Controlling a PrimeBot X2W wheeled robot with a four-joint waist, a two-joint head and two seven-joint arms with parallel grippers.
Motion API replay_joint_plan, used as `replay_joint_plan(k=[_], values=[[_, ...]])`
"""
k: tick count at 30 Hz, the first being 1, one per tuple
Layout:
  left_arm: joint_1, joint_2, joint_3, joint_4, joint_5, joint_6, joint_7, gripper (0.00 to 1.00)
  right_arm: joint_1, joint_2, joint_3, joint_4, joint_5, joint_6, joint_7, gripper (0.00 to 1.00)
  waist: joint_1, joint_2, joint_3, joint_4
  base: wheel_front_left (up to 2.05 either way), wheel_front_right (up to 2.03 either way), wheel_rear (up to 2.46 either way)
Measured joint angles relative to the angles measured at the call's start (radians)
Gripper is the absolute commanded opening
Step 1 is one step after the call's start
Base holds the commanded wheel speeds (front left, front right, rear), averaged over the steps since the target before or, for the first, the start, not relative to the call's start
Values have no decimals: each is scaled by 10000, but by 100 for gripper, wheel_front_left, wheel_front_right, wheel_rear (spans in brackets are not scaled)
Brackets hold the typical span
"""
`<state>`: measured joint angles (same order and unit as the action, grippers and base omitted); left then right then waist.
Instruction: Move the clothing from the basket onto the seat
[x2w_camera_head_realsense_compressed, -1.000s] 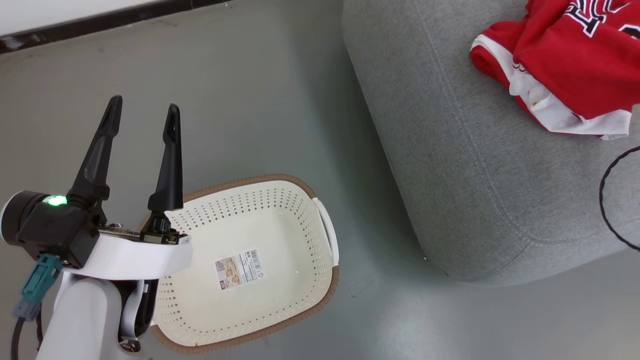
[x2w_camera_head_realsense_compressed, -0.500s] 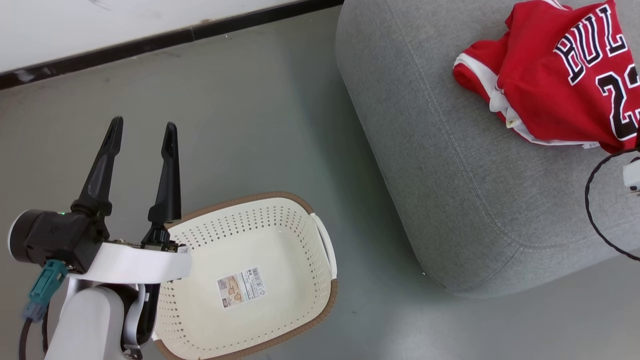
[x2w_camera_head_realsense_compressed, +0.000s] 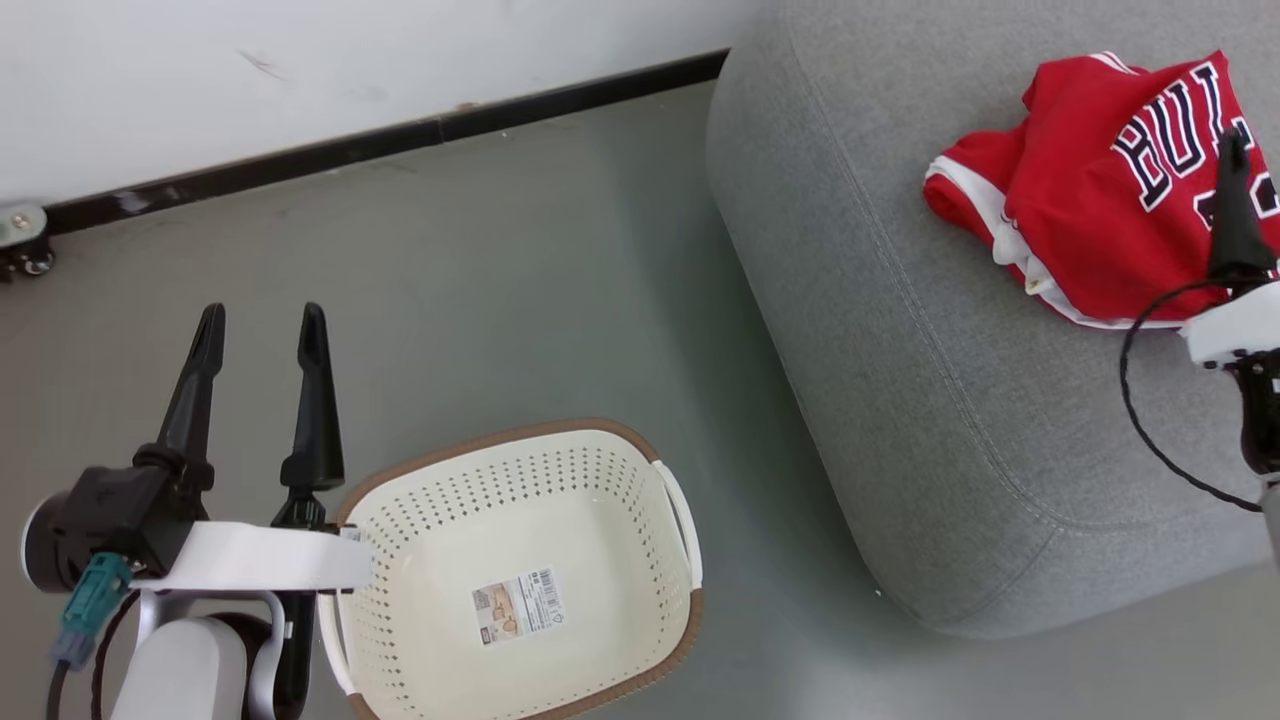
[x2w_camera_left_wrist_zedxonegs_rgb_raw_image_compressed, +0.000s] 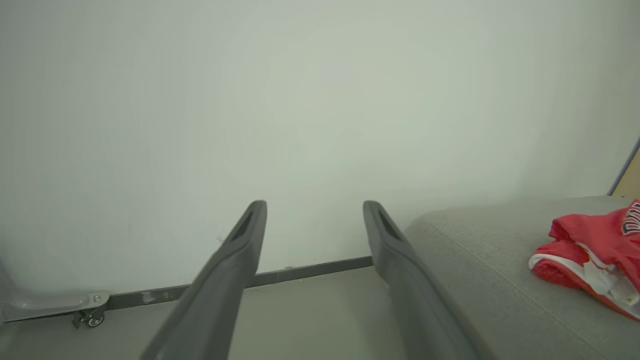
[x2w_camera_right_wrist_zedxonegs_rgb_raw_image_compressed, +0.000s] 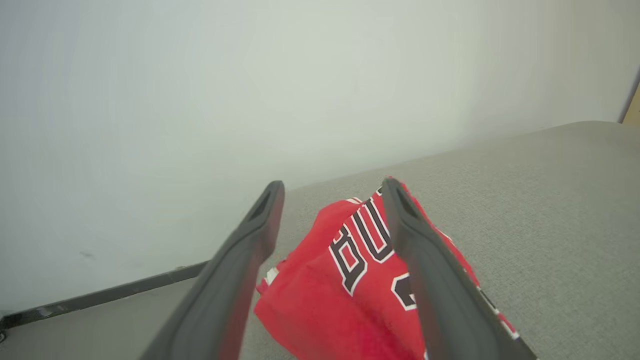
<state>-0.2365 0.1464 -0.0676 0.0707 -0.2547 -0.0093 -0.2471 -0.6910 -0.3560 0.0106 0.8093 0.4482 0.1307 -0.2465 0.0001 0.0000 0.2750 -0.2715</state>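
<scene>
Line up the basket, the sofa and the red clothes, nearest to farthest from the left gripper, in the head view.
1. basket, just right of the left gripper.
2. sofa, farther right.
3. red clothes, on the sofa, far right.

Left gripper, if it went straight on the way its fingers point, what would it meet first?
Likely the white wall above the baseboard. The left gripper aims past the seat, not into it, though depth is unclear.
</scene>
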Motion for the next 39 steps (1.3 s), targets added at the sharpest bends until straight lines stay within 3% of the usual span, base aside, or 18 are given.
replay_joint_plan(k=[17, 39], values=[[528, -456, 466, 431, 35, 621, -12, 100, 383, 458, 514, -1582, -169, 0, -29, 100, 0, 0, -898, 943, 0, 0, 0], [932, -834, 50, 627, 217, 608, -15, 100, 2957, 1578, 614, -3087, -355, -2, -58, 100, -1, 0, -1982, 2048, 0, 0, 0]])
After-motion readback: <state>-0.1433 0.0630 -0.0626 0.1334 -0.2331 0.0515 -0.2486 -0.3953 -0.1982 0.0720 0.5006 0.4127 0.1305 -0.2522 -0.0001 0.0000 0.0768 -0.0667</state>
